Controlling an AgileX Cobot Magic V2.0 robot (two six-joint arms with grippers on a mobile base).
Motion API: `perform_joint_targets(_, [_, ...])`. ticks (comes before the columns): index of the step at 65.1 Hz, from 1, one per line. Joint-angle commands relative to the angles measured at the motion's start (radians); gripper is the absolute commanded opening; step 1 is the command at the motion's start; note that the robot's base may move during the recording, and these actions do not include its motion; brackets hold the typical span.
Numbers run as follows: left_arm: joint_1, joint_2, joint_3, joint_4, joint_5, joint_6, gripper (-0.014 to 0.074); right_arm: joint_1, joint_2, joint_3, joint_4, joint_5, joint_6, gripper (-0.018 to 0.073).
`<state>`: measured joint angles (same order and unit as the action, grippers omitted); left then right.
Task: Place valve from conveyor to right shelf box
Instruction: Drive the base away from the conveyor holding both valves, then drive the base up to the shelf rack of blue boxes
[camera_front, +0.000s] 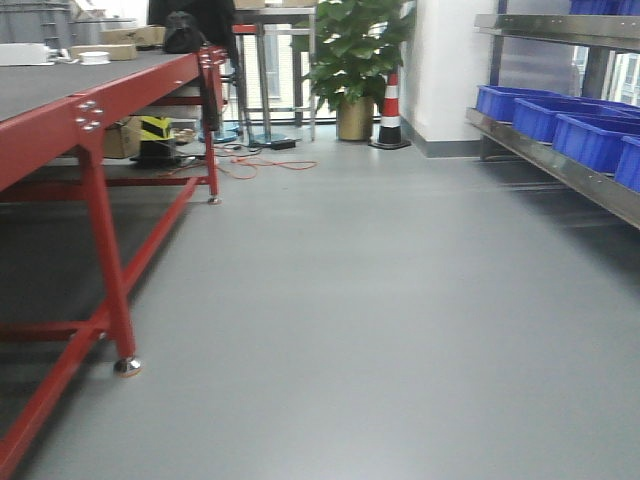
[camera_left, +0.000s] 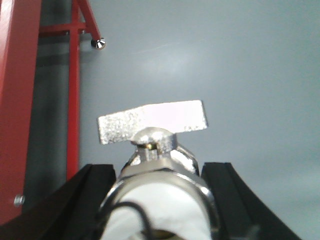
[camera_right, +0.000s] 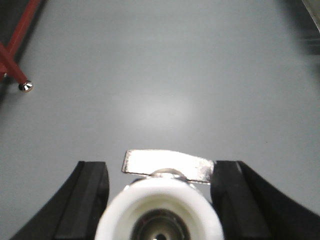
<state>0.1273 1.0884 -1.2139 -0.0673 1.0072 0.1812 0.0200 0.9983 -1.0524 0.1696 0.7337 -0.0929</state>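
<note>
A: What is the left gripper (camera_left: 157, 172) doing?

B: Its two black fingers (camera_left: 92, 182) are clamped on the sides of a metal valve (camera_left: 160, 165). The valve's flat, rough silver handle (camera_left: 152, 121) lies crosswise above the fingers. Below is grey floor (camera_left: 225, 65), with a red table leg (camera_left: 74, 90) and its shiny foot (camera_left: 98, 44) at the left edge.

A: And the right gripper (camera_right: 160, 172)?

B: It is closed too, on a second valve (camera_right: 167, 167). That one has a white ring (camera_right: 160, 210) facing the camera and a silver handle just behind it. It is also above bare floor.

A: So where are both valves compared with the shelf?

B: Both are in the grippers. Neither wrist view shows a box beneath.

A: What does the front view show, left to right?

B: A red-framed table (camera_front: 100, 230) with a dark grey top runs along the left. A potted plant (camera_front: 355, 60) and a striped cone (camera_front: 390, 110) stand at the far wall. The right shelf (camera_front: 560, 168) has steel rails, and its lower level holds a row of blue boxes (camera_front: 590, 140). Open floor lies between the table and the shelf.
</note>
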Motion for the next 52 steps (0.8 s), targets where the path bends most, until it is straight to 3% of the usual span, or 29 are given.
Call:
perform_joint_targets(1, [-0.005, -0.013, -0.003, -0.011, -0.038, -0.009, -0.0111, -0.001, -0.014, -0.017, -0.001, -0.064, -0.004, -0.0154])
perform_joint_targets(52, [-0.005, -0.013, -0.003, -0.011, -0.038, -0.009, -0.0111, -0.001, -0.014, -0.017, -0.001, -0.064, -0.004, -0.0154])
